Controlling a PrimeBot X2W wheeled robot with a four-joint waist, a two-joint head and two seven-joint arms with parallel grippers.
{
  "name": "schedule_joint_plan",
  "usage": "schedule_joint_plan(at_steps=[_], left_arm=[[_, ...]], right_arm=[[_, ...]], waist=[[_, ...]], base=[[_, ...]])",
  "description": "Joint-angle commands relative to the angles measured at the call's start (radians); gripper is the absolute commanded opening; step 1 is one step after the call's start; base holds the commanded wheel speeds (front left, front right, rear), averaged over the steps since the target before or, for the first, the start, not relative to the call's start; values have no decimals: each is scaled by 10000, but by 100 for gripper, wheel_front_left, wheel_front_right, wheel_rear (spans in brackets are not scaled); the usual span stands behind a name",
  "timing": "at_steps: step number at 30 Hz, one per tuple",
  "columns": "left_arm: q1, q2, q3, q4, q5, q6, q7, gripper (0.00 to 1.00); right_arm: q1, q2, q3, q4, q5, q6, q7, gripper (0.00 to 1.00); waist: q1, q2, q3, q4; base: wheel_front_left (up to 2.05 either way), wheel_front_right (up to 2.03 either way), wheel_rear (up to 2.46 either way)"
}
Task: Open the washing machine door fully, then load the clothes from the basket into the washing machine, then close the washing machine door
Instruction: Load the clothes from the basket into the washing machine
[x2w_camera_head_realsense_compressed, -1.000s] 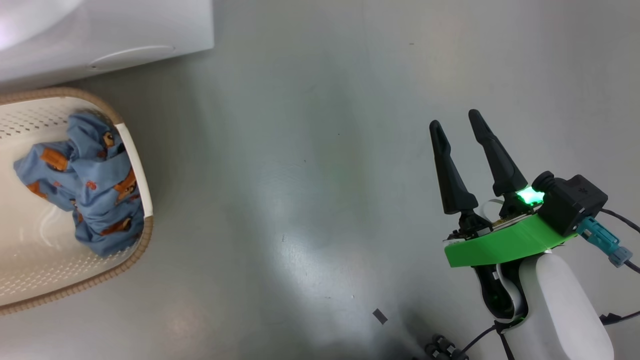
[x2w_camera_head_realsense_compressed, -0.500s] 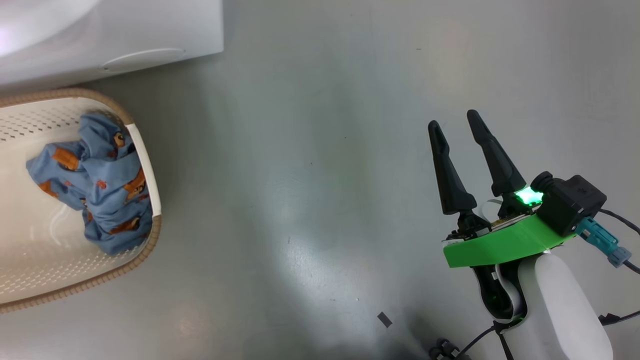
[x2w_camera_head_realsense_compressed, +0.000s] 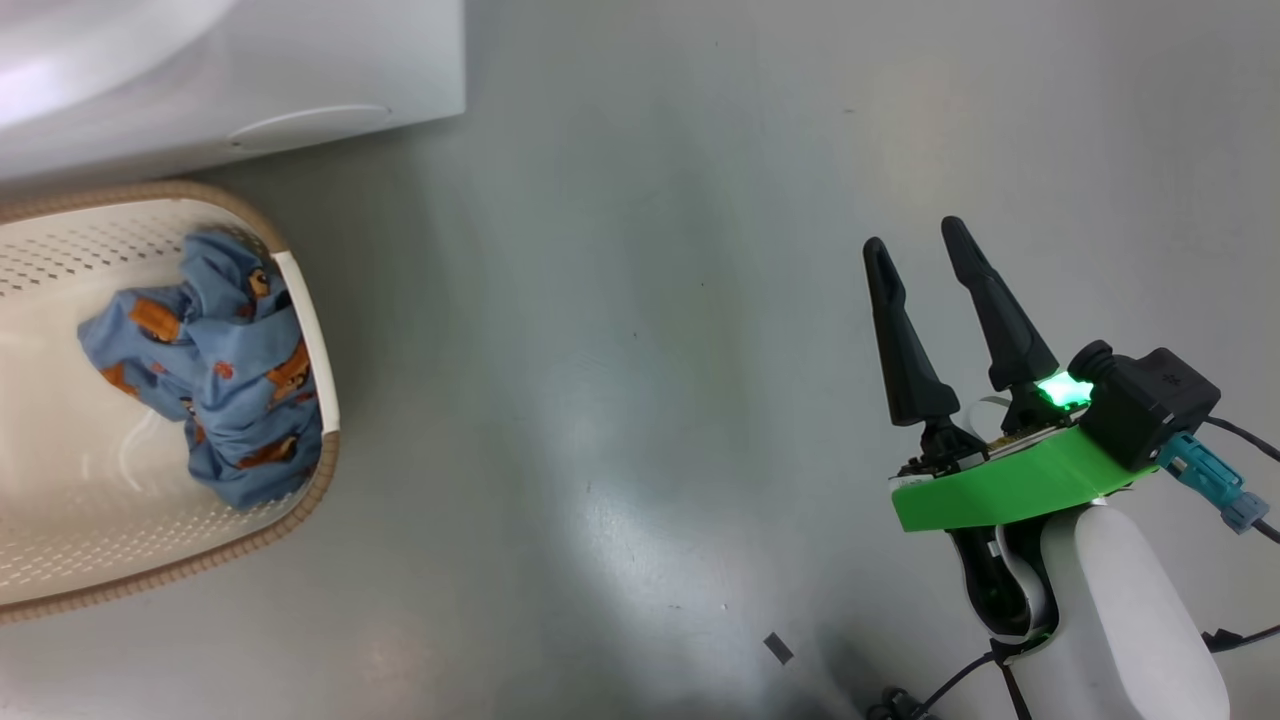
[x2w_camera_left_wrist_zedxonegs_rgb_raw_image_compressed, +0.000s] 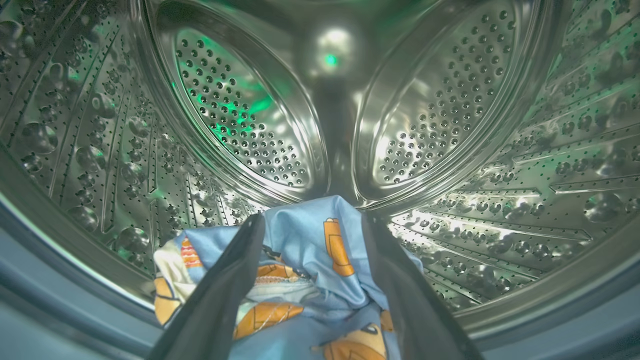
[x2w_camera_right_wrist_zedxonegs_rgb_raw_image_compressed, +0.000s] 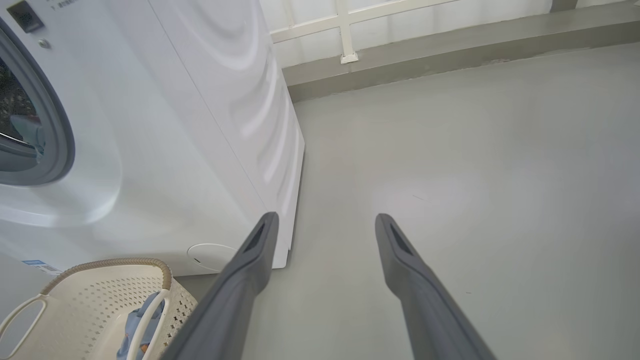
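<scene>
- The left hand (x2w_camera_left_wrist_zedxonegs_rgb_raw_image_compressed: 313, 218) reaches inside the steel drum (x2w_camera_left_wrist_zedxonegs_rgb_raw_image_compressed: 240, 115) of the washing machine (x2w_camera_right_wrist_zedxonegs_rgb_raw_image_compressed: 190, 125), its two dark fingers spread well apart.
- A light-blue garment (x2w_camera_left_wrist_zedxonegs_rgb_raw_image_compressed: 320, 250) printed with orange figures lies between and beneath those fingers, bunched on the drum floor. The fingers are not pinched on it, and I cannot tell whether the cloth brushes their inner sides.
- Beyond the fingertips the perforated back wall and a raised paddle of the drum curve upward, lit with a green glow.
- The right hand (x2w_camera_head_realsense_compressed: 915, 235) hangs over the bare grey floor (x2w_camera_head_realsense_compressed: 620, 300) with its fingers apart. It holds nothing and touches nothing.
- Well off to this hand's left stands the cream basket (x2w_camera_head_realsense_compressed: 90, 520), set on the floor just in front of the washing machine.
- More of the clothes (x2w_camera_head_realsense_compressed: 225, 370) are piled in the basket against the wall nearest the right hand, blue fabric with brown-orange figures.
- Behind the basket, low on the machine's white front, sits the round filter cap (x2w_camera_right_wrist_zedxonegs_rgb_raw_image_compressed: 210, 255); the grey ring of the opening shows higher up and farther left.
</scene>
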Motion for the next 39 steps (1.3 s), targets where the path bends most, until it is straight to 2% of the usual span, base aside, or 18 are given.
schedule_joint_plan(at_steps=[1,19,27,39], left_arm=[[345,462,122,-388,-74,-26,-49,100],[3013,-266,408,-2135,-521,-26,-49,100],[4392,-696,360,-2697,-400,-26,-49,100],[6514,-1019,109,-3620,-492,-27,-49,100]], right_arm=[[110,54,140,-205,-71,39,-49,100],[376,-188,-68,-105,-139,39,-49,100],[595,-417,-125,-1,-94,39,-49,100],[1067,-840,-322,69,-50,39,-49,100]], waist=[[0,-1,-64,50],[0,-1,-1026,644],[0,-1,-1761,852],[0,-1,-2835,1089]], base=[[0,0,0],[0,0,0],[0,0,0],[0,0,0]])
